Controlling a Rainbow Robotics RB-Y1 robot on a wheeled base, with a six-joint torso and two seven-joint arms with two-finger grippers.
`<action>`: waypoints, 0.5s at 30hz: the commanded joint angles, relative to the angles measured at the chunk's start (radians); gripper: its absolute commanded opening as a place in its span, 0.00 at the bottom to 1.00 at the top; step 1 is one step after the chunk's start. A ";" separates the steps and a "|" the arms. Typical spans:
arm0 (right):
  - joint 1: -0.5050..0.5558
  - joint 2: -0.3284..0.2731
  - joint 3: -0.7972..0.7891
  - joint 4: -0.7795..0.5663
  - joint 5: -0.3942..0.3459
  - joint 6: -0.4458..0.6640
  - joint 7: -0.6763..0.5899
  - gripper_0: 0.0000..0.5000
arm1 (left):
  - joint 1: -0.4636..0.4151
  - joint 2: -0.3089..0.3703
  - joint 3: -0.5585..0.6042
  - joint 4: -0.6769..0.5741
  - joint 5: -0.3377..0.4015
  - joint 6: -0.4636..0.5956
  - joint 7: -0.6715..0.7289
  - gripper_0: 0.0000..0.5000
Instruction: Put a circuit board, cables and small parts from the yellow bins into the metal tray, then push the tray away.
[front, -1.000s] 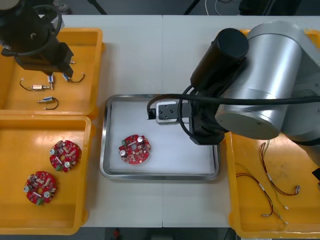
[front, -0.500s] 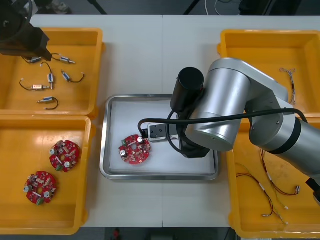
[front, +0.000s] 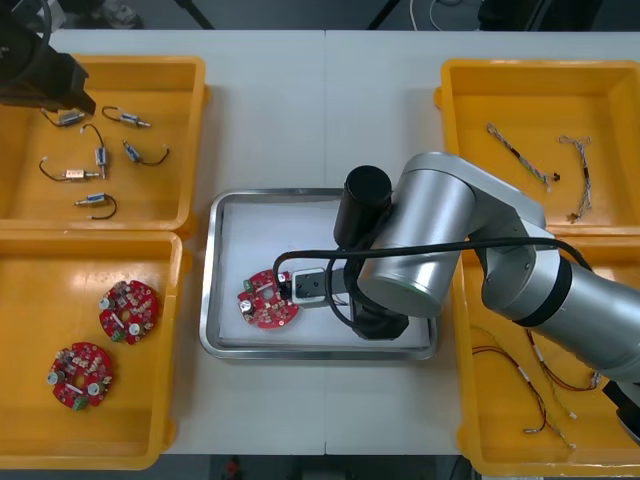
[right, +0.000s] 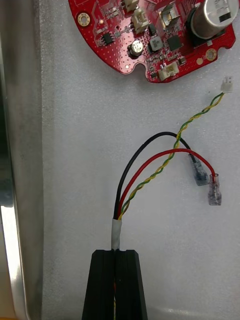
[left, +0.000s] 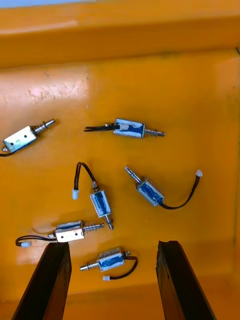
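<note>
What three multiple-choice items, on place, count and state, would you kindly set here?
1. The cable in the right end effector is: A. in a yellow bin; B. in the metal tray by a board; C. off the table.
2. Circuit boards in the near left bin: A. one; B. four; C. two.
3. The left end effector is: A. open; B. shut on a part; C. shut on a cable.
B: its wires spread over the tray floor. C: two red discs. A: fingers stand apart above small metal parts.
</note>
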 joint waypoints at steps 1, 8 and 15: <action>0.030 0.025 0.020 -0.012 0.003 -0.010 -0.029 0.00 | -0.082 0.041 0.022 0.065 -0.018 -0.078 -0.083 1.00; 0.042 0.030 0.038 -0.012 0.067 -0.027 -0.038 0.49 | -0.105 0.030 0.022 0.211 -0.018 -0.225 -0.201 1.00; 0.044 0.036 0.038 -0.018 0.072 -0.042 -0.055 0.94 | -0.105 0.015 0.024 0.268 -0.025 -0.321 -0.242 1.00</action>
